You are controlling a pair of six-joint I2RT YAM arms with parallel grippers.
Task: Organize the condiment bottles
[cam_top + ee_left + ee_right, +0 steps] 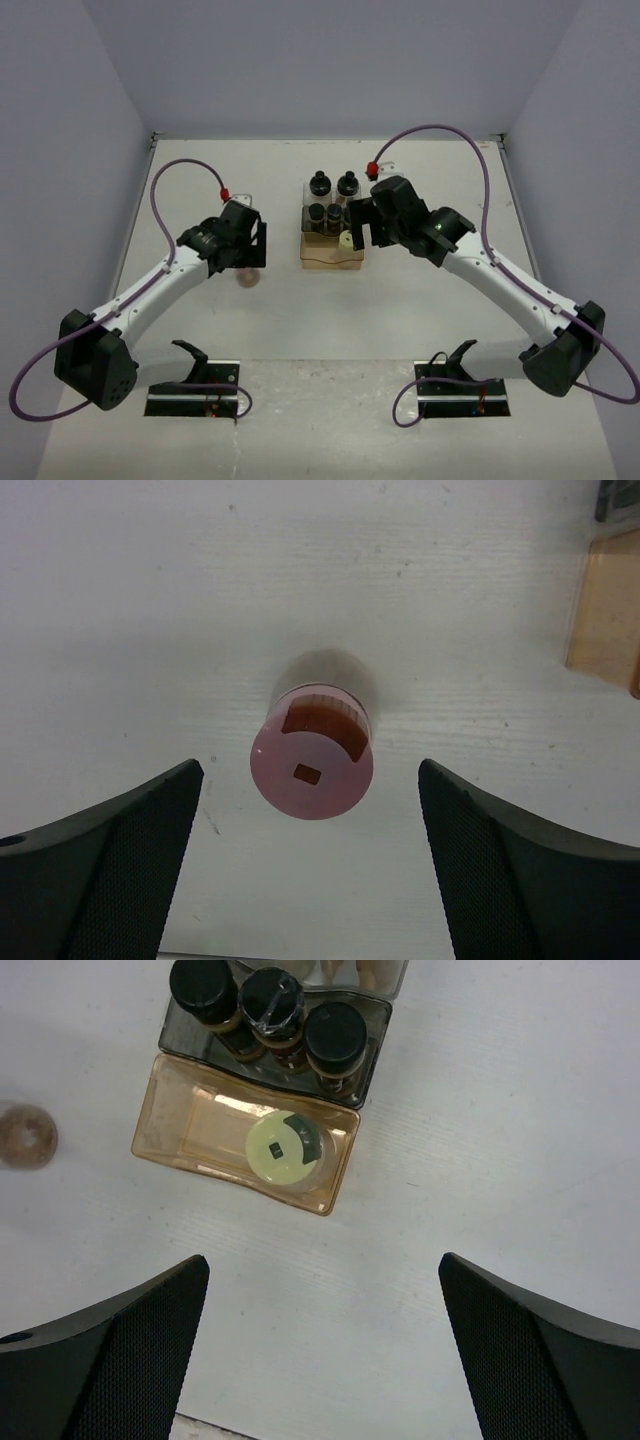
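Observation:
A pink-capped condiment bottle (312,765) stands upright on the white table, apart from the rack. My left gripper (310,865) hangs over it, open, with a wide gap on each side of the cap. In the top view this bottle (247,278) shows just below the left gripper (246,262). A yellow-green-capped bottle (284,1150) sits in the rack's tan front tier (180,1130). Three black-capped bottles (272,1000) fill the grey tier behind it. My right gripper (325,1350) is open above the rack's right edge, holding nothing.
The stepped rack (325,258) stands mid-table, with two more black-capped bottles (333,183) on its clear back tier. Its tan corner (605,620) shows at the left wrist view's right edge. White walls (90,150) enclose the table.

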